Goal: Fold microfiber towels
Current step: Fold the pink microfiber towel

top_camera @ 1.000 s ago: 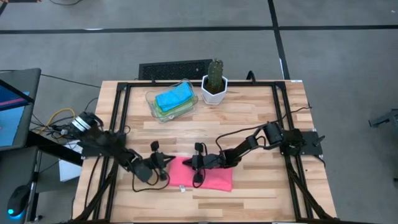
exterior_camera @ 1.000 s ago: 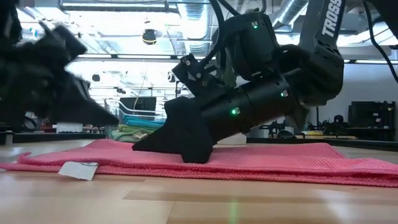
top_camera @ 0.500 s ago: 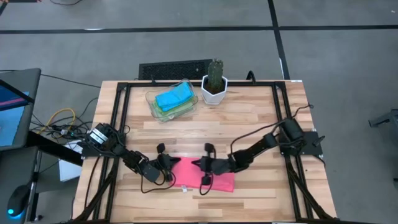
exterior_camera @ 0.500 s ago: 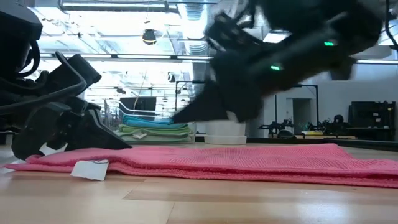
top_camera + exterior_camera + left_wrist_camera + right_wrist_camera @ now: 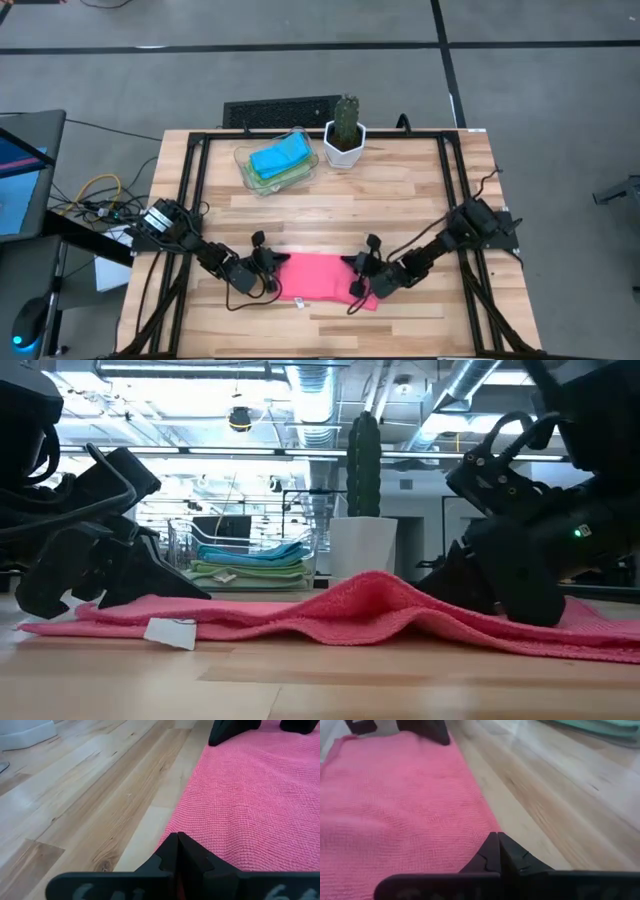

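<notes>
Since a second ago the right gripper has slid from the middle of the pink towel out to its right end, and the cloth has bunched into a soft ridge at its centre, seen in the low view. Its jaws are closed, pressing on top of the towel near its right end. Over at the towel's left end the left gripper sits low, jaws closed and pressing on top of the cloth.

That towel is a knobbly, waffle-knit microfiber, folded into a long strip, lying on the pale wood-plank counter near its front edge. A small white tag pokes out from the towel's front-left hem.

Behind the towel, toward the counter's back, a clear plastic tray holds a neat stack of folded towels, blue on top of green. Just right of the tray stands a white faceted pot with a green cactus. Nothing lies between them and the pink towel.
</notes>
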`<action>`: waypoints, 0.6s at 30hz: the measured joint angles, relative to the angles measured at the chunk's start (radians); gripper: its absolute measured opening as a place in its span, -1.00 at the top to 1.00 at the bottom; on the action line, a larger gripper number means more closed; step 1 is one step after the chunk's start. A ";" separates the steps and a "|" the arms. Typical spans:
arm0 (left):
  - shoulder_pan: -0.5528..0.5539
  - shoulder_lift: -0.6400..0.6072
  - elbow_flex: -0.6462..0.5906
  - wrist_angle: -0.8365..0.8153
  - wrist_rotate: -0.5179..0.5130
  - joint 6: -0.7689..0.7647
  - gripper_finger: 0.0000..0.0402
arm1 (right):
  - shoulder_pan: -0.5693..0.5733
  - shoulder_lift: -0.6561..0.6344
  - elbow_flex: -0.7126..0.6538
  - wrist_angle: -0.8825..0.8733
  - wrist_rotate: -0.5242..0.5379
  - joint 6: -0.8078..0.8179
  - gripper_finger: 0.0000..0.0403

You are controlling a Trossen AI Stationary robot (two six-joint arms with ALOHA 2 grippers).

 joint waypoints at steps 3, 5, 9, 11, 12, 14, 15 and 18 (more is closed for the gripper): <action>-0.003 -0.041 -0.002 -0.016 0.004 0.031 1.00 | -0.006 0.002 0.001 0.032 0.001 -0.053 0.93; -0.005 -0.101 -0.006 -0.034 0.009 0.060 1.00 | -0.013 0.005 0.005 0.070 -0.013 -0.093 0.91; -0.007 -0.250 0.000 -0.005 -0.013 0.101 1.00 | -0.022 0.007 0.011 0.108 -0.034 -0.148 0.92; -0.007 -0.284 0.011 -0.011 -0.012 0.125 1.00 | -0.025 0.010 0.011 0.140 -0.037 -0.177 0.93; -0.004 -0.288 0.020 -0.008 -0.012 0.132 1.00 | -0.026 0.010 0.010 0.162 -0.037 -0.196 0.93; 0.014 -0.276 0.036 -0.023 0.010 0.134 1.00 | -0.029 0.010 0.014 0.205 -0.034 -0.232 0.91; 0.027 -0.253 0.047 -0.039 0.037 0.121 1.00 | -0.032 0.010 0.019 0.217 -0.033 -0.249 0.90; 0.047 -0.163 0.065 -0.057 0.086 0.079 1.00 | -0.027 -0.032 0.021 0.230 -0.026 -0.278 0.88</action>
